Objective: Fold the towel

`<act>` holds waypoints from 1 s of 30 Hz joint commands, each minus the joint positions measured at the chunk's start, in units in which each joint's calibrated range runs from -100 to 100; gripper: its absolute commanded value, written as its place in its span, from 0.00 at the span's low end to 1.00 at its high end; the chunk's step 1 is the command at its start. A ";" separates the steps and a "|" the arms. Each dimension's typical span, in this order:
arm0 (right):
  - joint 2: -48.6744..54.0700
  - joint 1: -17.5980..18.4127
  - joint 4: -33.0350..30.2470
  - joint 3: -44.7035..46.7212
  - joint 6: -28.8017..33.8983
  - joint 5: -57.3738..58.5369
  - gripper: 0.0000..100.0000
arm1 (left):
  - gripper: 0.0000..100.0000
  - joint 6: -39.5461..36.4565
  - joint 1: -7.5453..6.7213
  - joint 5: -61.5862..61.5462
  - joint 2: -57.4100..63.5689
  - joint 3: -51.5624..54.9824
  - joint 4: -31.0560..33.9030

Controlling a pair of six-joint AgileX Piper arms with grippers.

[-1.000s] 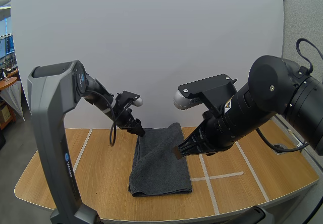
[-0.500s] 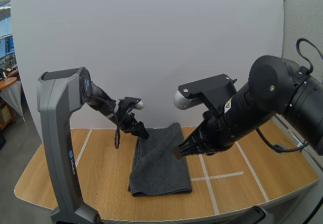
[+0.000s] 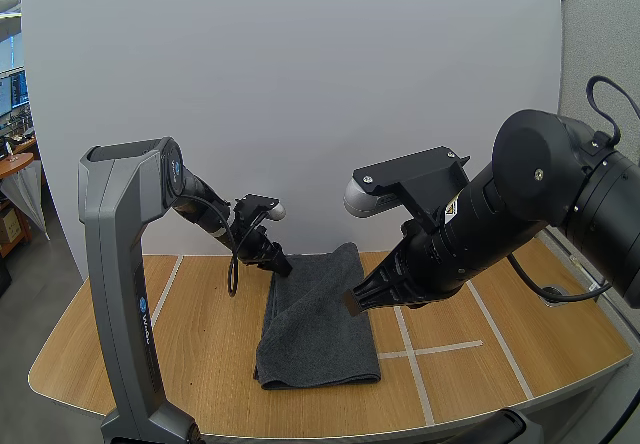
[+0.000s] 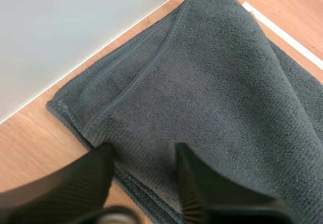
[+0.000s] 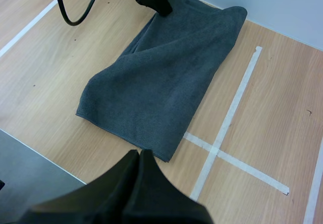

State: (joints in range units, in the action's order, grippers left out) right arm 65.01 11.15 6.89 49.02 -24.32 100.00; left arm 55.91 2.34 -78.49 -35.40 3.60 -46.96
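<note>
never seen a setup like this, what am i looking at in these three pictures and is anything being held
This is a pair of robot arms working over a wooden table. Each arm ends in a gripper with two black fingers.

The wide picture comes from a camera behind and above the arms. The other two come from cameras riding on each arm's wrist, looking down past that arm's own fingers.

On the table lies a dark grey towel, folded over lengthwise, beside white tape lines.

The left gripper is open. Its fingers stand apart at the towel's far left corner, with nothing pinched between them. The right gripper hangs above the table near the towel, its fingers shut together as one dark wedge, holding nothing.
</note>
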 commanded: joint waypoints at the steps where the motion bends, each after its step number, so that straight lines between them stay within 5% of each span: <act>1: 0.24 -0.19 0.11 0.18 -0.23 0.00 0.00 | 0.44 0.80 0.05 -0.41 0.29 -0.49 -1.93; 11: 0.24 -0.19 0.11 0.18 -0.23 0.00 0.00 | 0.41 1.01 -0.01 -1.67 0.29 -0.49 -2.51; 18: 0.24 -0.19 0.11 0.18 -0.23 0.00 0.00 | 0.00 1.80 -0.01 -1.67 0.29 -0.49 -2.64; 30: 0.24 -0.19 0.11 0.18 -0.23 0.00 0.00 | 0.00 2.56 -0.01 0.61 0.29 -2.88 -4.35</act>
State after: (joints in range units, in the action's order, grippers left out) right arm 65.01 11.15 6.89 49.02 -24.32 100.00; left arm 58.03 2.34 -78.18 -35.50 2.48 -49.97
